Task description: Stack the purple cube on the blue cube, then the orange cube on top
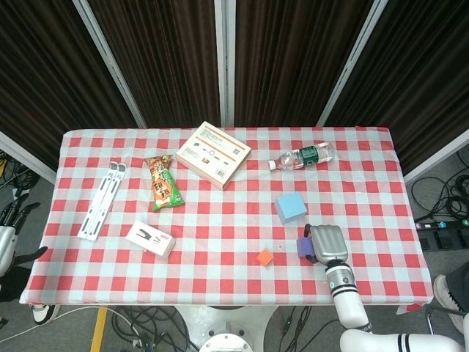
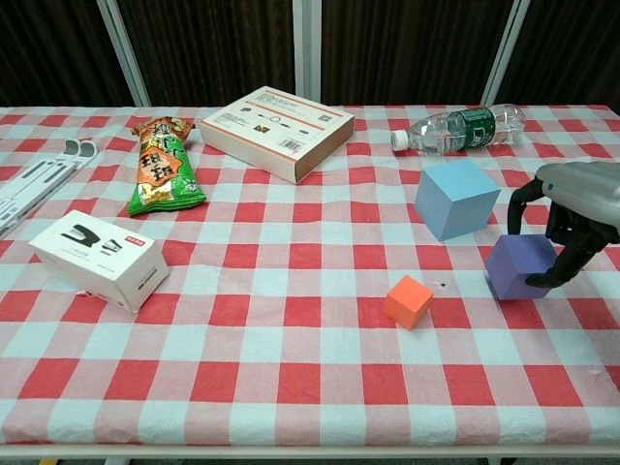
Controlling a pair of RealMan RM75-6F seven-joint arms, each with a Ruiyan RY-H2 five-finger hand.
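Observation:
The purple cube (image 2: 513,271) sits between the fingers of my right hand (image 2: 572,208), which grips it from the right, thumb on its front face and fingers on its back. In the head view the right hand (image 1: 327,243) covers only the right part of the purple cube (image 1: 301,247). The blue cube (image 2: 455,198) stands just behind and to the left of it, also seen as the blue cube (image 1: 290,207). The orange cube (image 2: 408,301) lies to the left, near the front edge. My left hand (image 1: 9,224) hangs off the table's left side, holding nothing.
A water bottle (image 2: 460,127) lies behind the blue cube. A flat carton (image 2: 277,131), a green snack bag (image 2: 161,165), a small white box (image 2: 99,258) and a white stand (image 1: 101,199) occupy the left half of the checked table (image 2: 291,387).

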